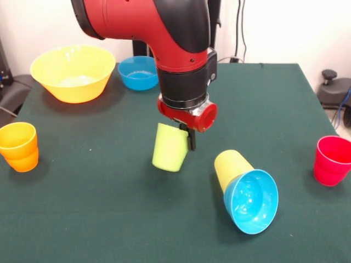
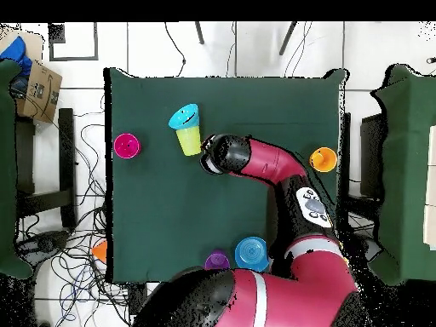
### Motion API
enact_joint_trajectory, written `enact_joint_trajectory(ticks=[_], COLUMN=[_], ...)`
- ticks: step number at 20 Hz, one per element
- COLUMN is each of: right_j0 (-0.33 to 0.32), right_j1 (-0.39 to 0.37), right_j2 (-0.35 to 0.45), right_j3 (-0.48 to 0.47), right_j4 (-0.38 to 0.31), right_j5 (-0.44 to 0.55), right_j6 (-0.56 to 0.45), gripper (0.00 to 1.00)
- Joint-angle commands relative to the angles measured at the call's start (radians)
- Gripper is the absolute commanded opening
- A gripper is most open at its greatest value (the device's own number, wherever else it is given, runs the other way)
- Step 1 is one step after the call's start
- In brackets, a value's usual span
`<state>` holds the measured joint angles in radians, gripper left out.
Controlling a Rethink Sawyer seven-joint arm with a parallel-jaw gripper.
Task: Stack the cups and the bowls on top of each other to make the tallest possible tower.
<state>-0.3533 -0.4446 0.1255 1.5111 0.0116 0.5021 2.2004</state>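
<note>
On the front view, an orange cup (image 1: pixel 19 146) is seen upright at the left edge of the green bench (image 1: pixel 98 208). Behind it, a large yellow-orange bowl (image 1: pixel 73 73) is set upright near the far left corner, and a small blue bowl (image 1: pixel 138 72) stands just to its right, partly hidden by the red and black arm (image 1: pixel 164 33).

Near the middle, a lime green cup (image 1: pixel 169 147) is held mouth-up and slightly tilted, raised clear of the bench. The tool (image 1: pixel 186 136) is clamped on it, one dark finger (image 1: pixel 191 140) being visible against the cup's right side.

To the right and nearer the camera, a yellow cup (image 1: pixel 230 167) is laid on its side, with a second blue bowl (image 1: pixel 251 201) seated in its mouth and tipped over with it; this toppled tower rests on the bench, near the lime green cup but not touching it.

At the right edge, a red cup (image 1: pixel 332 160) is set upright, well apart from the others.

On the overhead view, a purple cup (image 2: pixel 216 260) is seen beside the blue bowl at the bench's edge.
</note>
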Motion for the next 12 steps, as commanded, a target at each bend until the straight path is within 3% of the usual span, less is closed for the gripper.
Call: enact_joint_trajectory(ticks=[1,4,7,9,12], right_j0=[0.008,0.006,-0.001,-0.017,-0.024], right_j1=[-0.021,-0.048,-0.066,-0.053,-0.019], right_j2=[-0.002,0.001,0.004,0.019,0.024], right_j3=[-0.014,0.021,0.022,0.009,-0.006], right_j4=[0.079,0.097,0.122,0.145,0.162], right_j5=[0.115,0.124,0.239,0.323,0.341], right_j6=[0.173,0.157,0.140,0.133,0.126], gripper=[0.00,0.00,0.00,0.00,0.00])
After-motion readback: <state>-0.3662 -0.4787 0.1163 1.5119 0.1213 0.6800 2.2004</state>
